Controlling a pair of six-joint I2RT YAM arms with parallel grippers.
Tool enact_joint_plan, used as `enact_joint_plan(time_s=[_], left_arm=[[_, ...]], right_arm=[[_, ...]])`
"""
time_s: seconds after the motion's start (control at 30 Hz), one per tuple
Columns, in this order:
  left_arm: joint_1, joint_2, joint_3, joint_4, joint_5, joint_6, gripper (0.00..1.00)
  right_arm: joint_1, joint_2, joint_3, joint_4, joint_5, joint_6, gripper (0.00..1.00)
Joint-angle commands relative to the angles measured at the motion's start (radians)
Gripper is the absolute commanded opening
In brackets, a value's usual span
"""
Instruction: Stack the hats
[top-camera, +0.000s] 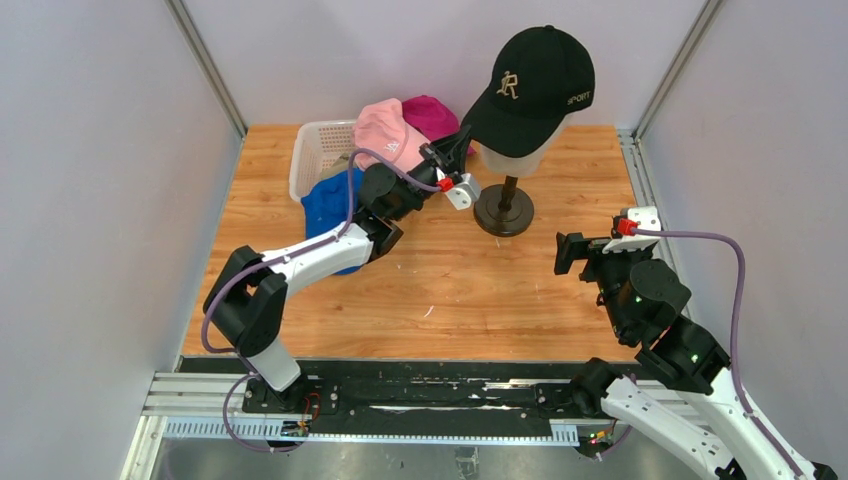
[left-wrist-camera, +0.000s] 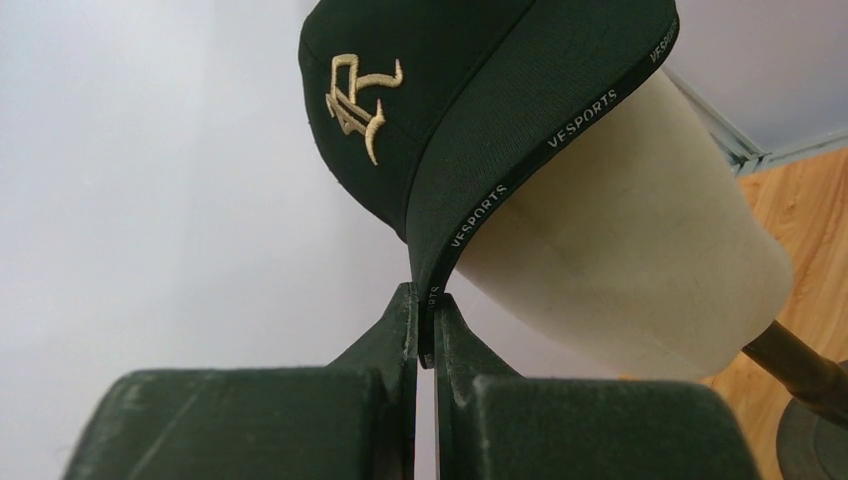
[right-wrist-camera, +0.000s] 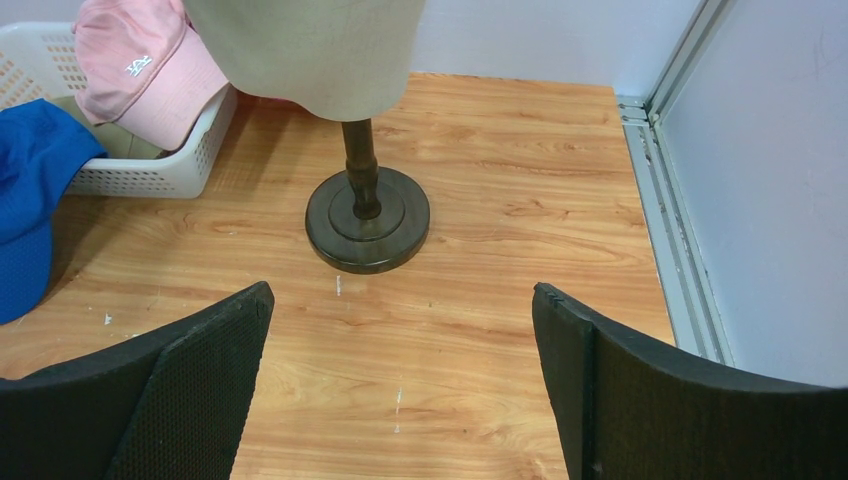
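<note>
Black cap (top-camera: 535, 80): gold embroidered logo, white lettering along brim edge. Pink cap (right-wrist-camera: 140, 70): light pink, small white logo. Magenta cap (top-camera: 432, 115): plain. Blue cap (top-camera: 325, 205): royal blue, fine mesh weave. Khaki cap (right-wrist-camera: 105, 142): dull olive-tan sliver. Basket (right-wrist-camera: 150, 178): white, perforated grid. Mannequin head (left-wrist-camera: 620, 250): cream; stand (right-wrist-camera: 367, 220) dark brown. Table (top-camera: 450, 290): orange-brown wood grain, pale scuffs. Arms (top-camera: 310, 255): white shells, black joints; purple cables (top-camera: 690, 234).

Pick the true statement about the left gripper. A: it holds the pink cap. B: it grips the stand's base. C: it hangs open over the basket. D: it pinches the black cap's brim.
D: the left wrist view shows the left gripper shut on the brim edge of the black cap.
</note>
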Motion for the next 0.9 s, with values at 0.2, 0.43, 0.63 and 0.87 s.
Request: enact_joint_plan(time_s=[0.2, 0.43, 0.63, 0.87], left_arm=[[0.004, -0.088, 0.028, -0.177, 0.101, 0.102, 0.0], [0.001, -0.116, 0.004, -0.207, 0.109, 0.108, 0.0], [-0.007, -0.112, -0.014, -0.209, 0.097, 0.115, 0.0], [-0.007, -0.103, -0.013, -0.206, 0.075, 0.106, 0.0]], right_arm=[[-0.007, -0.006, -0.007, -0.001, -0.001, 0.018, 0.99], [-0.006, -0.006, -0.007, 0.0, -0.008, 0.019, 0.99], [-0.006, -0.005, -0.003, 0.001, -0.01, 0.019, 0.99], [-0.006, -0.006, -0.007, 0.0, -0.01, 0.021, 0.99]])
